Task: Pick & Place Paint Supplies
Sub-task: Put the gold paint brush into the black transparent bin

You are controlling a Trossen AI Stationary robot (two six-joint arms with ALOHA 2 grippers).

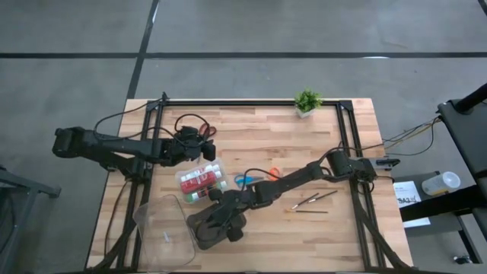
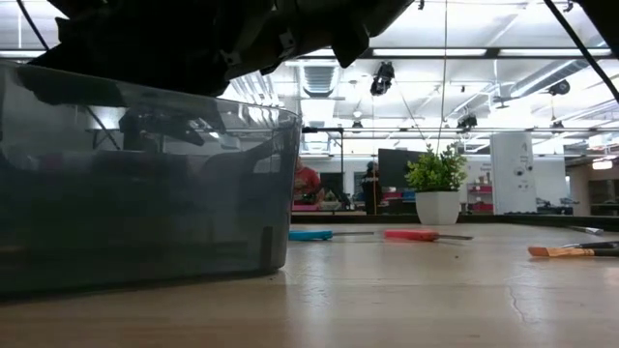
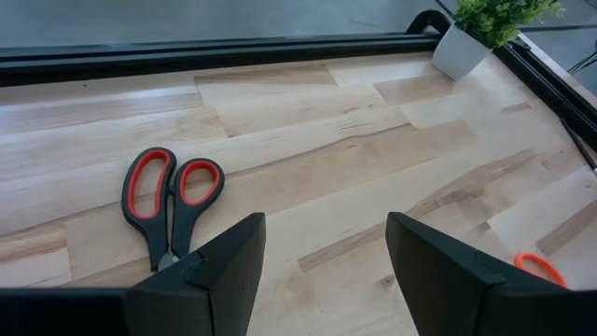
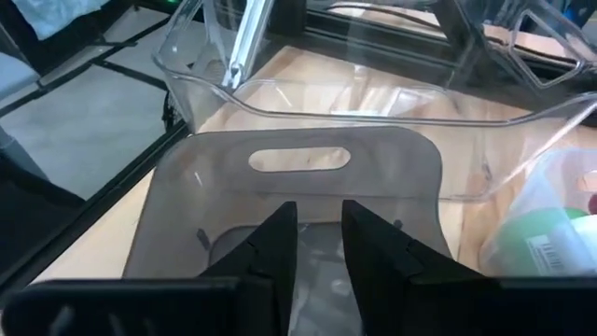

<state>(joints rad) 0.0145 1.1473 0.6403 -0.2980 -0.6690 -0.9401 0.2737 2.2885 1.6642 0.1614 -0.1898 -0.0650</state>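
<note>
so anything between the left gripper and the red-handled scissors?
Nothing visible. In the left wrist view the open left gripper sits just short of the red-handled scissors, which lie flat on bare wooden tabletop. The small green potted plant stands far off at the table's edge.

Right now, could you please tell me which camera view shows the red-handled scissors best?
The left wrist view: the red-handled scissors lie closed on the table, both handle loops plain. The high view shows them partly hidden by the left arm; the low and right wrist views miss them.
</note>
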